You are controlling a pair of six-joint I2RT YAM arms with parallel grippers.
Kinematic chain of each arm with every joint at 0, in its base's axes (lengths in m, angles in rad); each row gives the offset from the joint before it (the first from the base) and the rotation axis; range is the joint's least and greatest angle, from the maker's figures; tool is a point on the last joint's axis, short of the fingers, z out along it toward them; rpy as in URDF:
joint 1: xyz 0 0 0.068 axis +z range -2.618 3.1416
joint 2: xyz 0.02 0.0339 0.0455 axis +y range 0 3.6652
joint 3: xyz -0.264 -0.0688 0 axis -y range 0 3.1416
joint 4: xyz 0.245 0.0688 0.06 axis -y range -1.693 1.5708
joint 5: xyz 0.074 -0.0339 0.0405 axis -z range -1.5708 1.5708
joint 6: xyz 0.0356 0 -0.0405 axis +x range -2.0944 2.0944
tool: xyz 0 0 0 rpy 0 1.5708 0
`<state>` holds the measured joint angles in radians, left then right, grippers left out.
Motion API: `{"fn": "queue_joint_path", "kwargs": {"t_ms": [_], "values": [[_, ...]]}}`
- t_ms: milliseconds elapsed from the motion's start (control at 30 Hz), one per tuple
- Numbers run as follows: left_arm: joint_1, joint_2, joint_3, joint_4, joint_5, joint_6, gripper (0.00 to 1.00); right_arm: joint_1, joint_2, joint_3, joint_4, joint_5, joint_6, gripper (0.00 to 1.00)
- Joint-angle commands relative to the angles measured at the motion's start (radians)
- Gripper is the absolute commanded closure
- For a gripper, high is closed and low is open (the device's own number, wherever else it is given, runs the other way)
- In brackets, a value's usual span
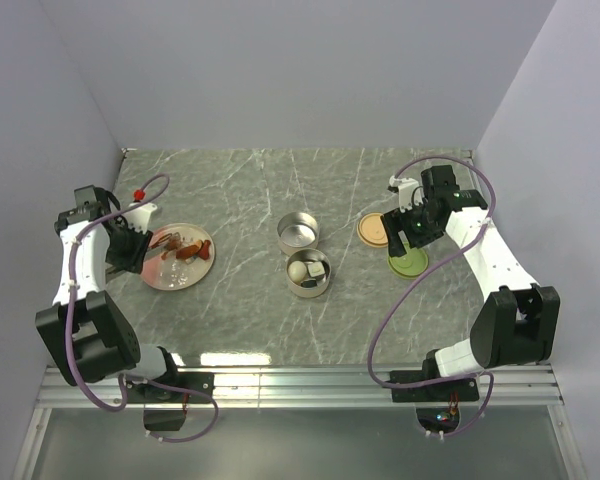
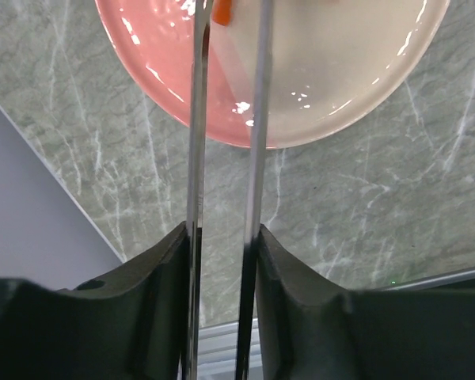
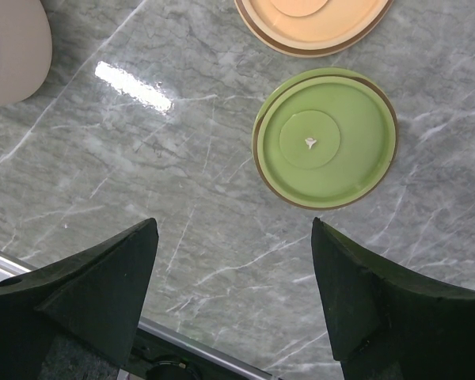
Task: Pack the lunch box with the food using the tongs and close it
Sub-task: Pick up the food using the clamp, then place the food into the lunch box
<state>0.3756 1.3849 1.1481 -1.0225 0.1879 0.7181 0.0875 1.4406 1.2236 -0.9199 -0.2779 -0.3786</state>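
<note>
My left gripper (image 2: 222,237) is shut on the tongs (image 2: 257,134), one finger pressed against each slim arm. The tongs reach out over the pink plate (image 2: 348,87), and an orange-red piece of food (image 2: 222,9) sits between their arms at the frame's top edge. In the top view the tongs (image 1: 163,243) point at the orange-red food (image 1: 187,250) on the plate (image 1: 170,278). Two lunch box tins stand mid-table: one empty (image 1: 298,232), the other (image 1: 310,285) holding a whitish ball (image 1: 298,270). My right gripper (image 3: 233,237) is open, hovering just short of the green lid (image 3: 324,138).
The pale orange lid (image 3: 313,24) lies flat beside the green one, both on the marble right of the tins. A tin's side (image 3: 12,47) shows at the right wrist view's left edge. Grey walls close in on the left, right and back.
</note>
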Motion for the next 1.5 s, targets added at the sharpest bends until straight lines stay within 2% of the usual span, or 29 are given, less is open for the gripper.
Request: {"fn": "queue_joint_path", "kwargs": {"t_ms": [0,200,367,500,600,700,833,1033,1167,1467], "values": [[0.003,-0.001,0.012,0.019,0.008,0.009,0.64,0.005,-0.009,0.030,0.026,0.003,0.006,0.15],[0.002,-0.015,0.065,-0.022,0.039,0.000,0.76,0.004,-0.006,0.033,0.026,-0.001,0.007,0.15],[0.003,-0.021,0.149,-0.050,0.051,-0.012,0.81,0.006,-0.003,0.033,0.027,-0.009,0.012,0.15],[-0.013,-0.004,0.255,-0.115,0.119,-0.017,0.83,0.006,-0.003,0.036,0.027,-0.012,0.015,0.15],[-0.096,0.000,0.338,-0.154,0.162,-0.045,0.83,0.006,-0.002,0.042,0.029,-0.017,0.021,0.15],[-0.251,-0.001,0.387,-0.148,0.183,-0.120,0.83,0.006,0.000,0.045,0.032,-0.027,0.032,0.15],[-0.504,0.035,0.443,-0.076,0.222,-0.248,0.83,0.006,0.000,0.045,0.036,-0.038,0.047,0.15],[-0.717,0.158,0.489,0.019,0.216,-0.353,0.83,0.006,-0.011,0.050,0.047,-0.052,0.072,0.15],[-0.796,0.242,0.493,0.076,0.165,-0.376,0.83,0.005,-0.011,0.056,0.046,-0.053,0.081,0.15],[-0.837,0.319,0.458,0.104,0.108,-0.387,0.83,0.004,-0.008,0.054,0.050,-0.044,0.079,0.15]]}}
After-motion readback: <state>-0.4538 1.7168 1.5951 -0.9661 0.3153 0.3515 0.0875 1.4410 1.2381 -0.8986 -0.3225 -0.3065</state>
